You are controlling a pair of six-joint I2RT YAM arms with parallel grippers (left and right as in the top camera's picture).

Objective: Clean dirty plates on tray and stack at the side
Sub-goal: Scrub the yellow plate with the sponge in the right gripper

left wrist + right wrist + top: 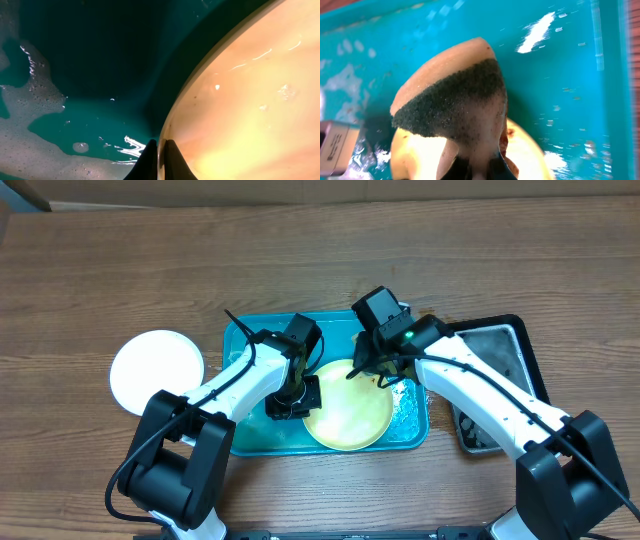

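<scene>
We find a tray at the middle of the table, with a plate in its near right part. The left gripper pinches that plate's left rim; the right gripper holds a sponge at its far edge. Another plate lies left of the tray, a smaller tray right.

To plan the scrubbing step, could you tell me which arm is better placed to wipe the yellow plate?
Right: the right gripper holds the sponge by the plate; the left gripper clamps its rim.

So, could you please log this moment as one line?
left gripper shut on yellow plate rim | right gripper shut on sponge | tray soapy | white plate on table
</scene>
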